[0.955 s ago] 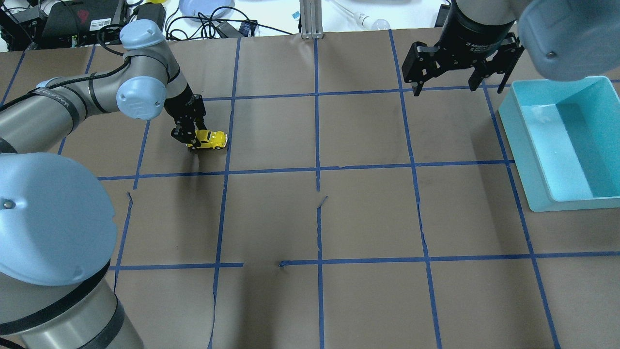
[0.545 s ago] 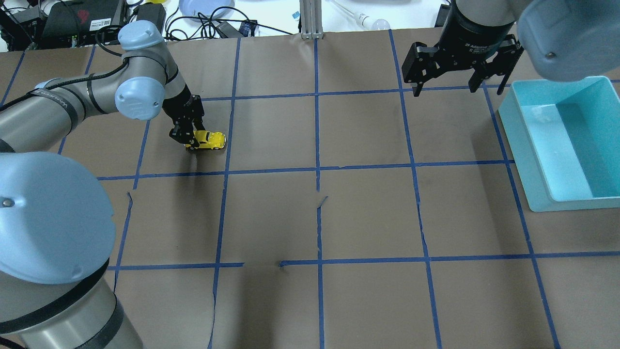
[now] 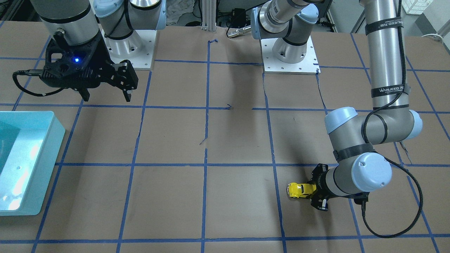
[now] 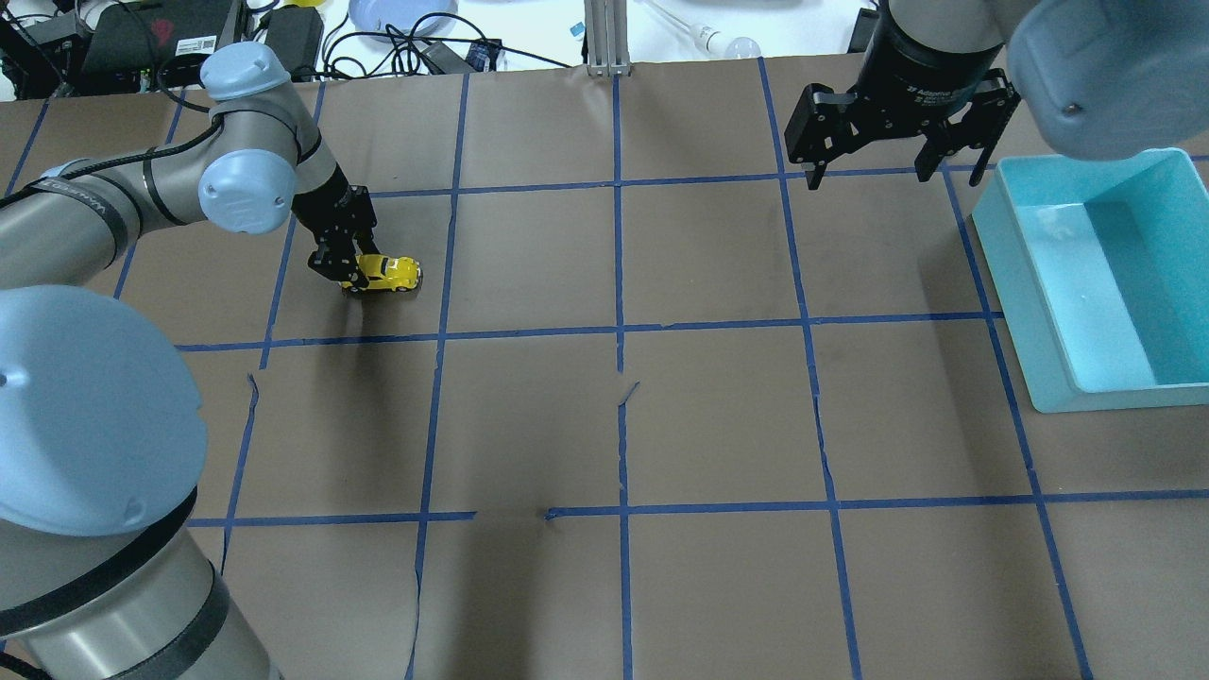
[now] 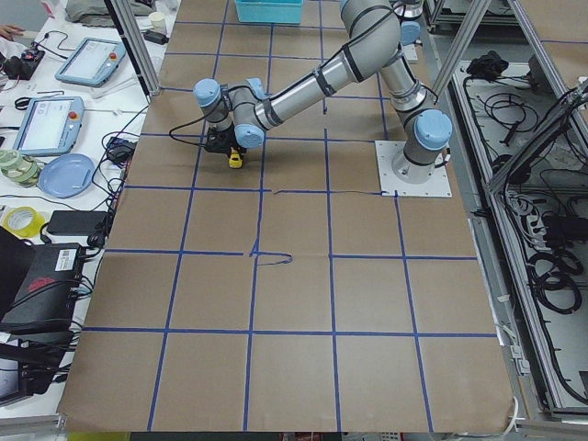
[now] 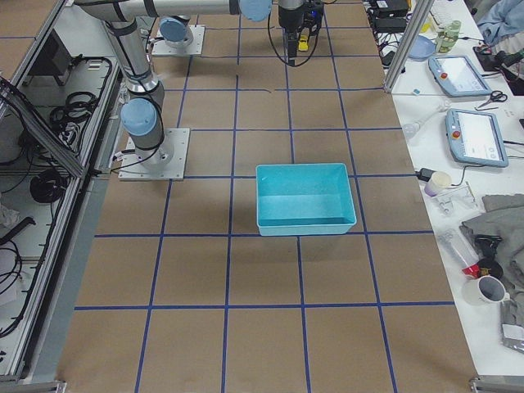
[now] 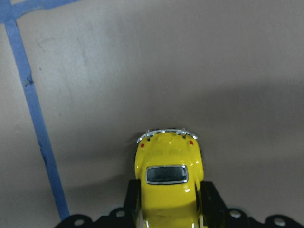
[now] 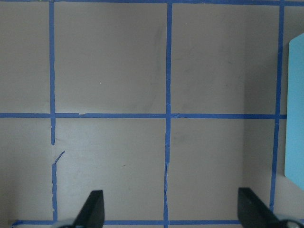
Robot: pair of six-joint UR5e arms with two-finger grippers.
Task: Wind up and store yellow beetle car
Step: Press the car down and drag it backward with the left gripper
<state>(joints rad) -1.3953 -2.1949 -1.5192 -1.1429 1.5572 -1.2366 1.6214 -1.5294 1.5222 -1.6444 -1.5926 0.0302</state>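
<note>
Overhead exterior: left gripper (image 4: 351,272) is clamped on the flanks of the car (image 4: 389,274), which sits wheels-down on the paper in a far-left grid square with one end poking out toward centre. Right gripper (image 4: 871,178) hangs empty with fingers spread wide, near the bin (image 4: 1030,312) at the right edge. Looks like the wind-up step, with storing not begun; next move likely needs downward pressure so the wheels bite while dragged, then a carry or hand-off to the bin, well apart from the car

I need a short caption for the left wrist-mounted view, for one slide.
Left hand gripping the yellow beetle car by its sides on the brown table, a blue tape line at left.
</note>
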